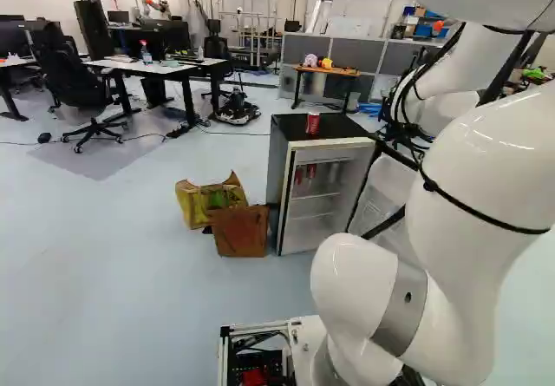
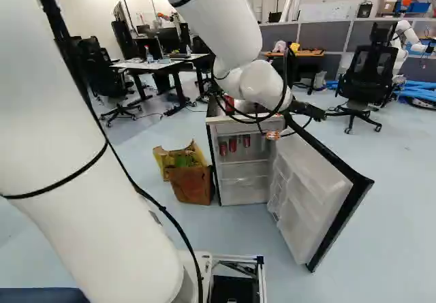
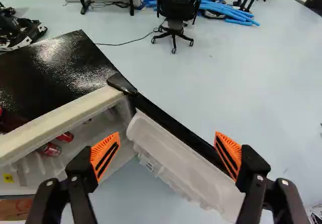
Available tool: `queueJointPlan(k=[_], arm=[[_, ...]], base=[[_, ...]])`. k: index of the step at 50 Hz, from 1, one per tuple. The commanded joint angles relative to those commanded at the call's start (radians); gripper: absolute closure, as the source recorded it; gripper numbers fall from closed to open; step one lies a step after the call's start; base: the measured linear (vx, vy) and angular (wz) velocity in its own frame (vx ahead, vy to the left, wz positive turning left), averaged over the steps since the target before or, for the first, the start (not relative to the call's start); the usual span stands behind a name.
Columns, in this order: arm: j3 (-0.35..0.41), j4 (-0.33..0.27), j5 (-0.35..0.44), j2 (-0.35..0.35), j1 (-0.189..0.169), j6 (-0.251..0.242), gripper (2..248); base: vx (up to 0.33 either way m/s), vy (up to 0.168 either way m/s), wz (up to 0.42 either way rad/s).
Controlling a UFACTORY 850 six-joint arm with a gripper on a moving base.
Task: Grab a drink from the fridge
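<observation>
Left base view: fridge (image 1: 282,173), open; on its top (image 1: 286,126), one red can (image 1: 313,123), upright, long axis vertical. Within, red cans (image 1: 298,174) on the upper shelf, likewise on end. Right base view: three inner cans in a row, upright, axes vertical and roughly parallel; the top can partly hidden behind the arm (image 2: 255,86). Door (image 2: 310,197) swung wide; gripper (image 2: 297,124) above it, near the fridge's open front. Wrist view: fingers released, spread wide, orange pads (image 3: 105,156) well apart, nothing grasped. Two inner cans show, outside the span of the fingers, beyond the finger on the fridge side, apart from it; their long axes run aslant to the gripper. Ahead, between the fingers: the door's inner shelving (image 3: 176,158).
</observation>
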Motion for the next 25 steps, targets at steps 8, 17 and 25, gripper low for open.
queueJointPlan(k=[8, 17, 25], arm=[[-0.029, 0.008, -0.018, -0.028, -0.019, 0.000, 3], [-0.063, 0.020, -0.045, -0.061, -0.039, 0.000, 3], [-0.096, 0.032, -0.075, -0.092, -0.055, 0.000, 3]], base=[[0.000, 0.000, 0.000], [0.000, 0.000, 0.000], [0.000, 0.000, 0.000]])
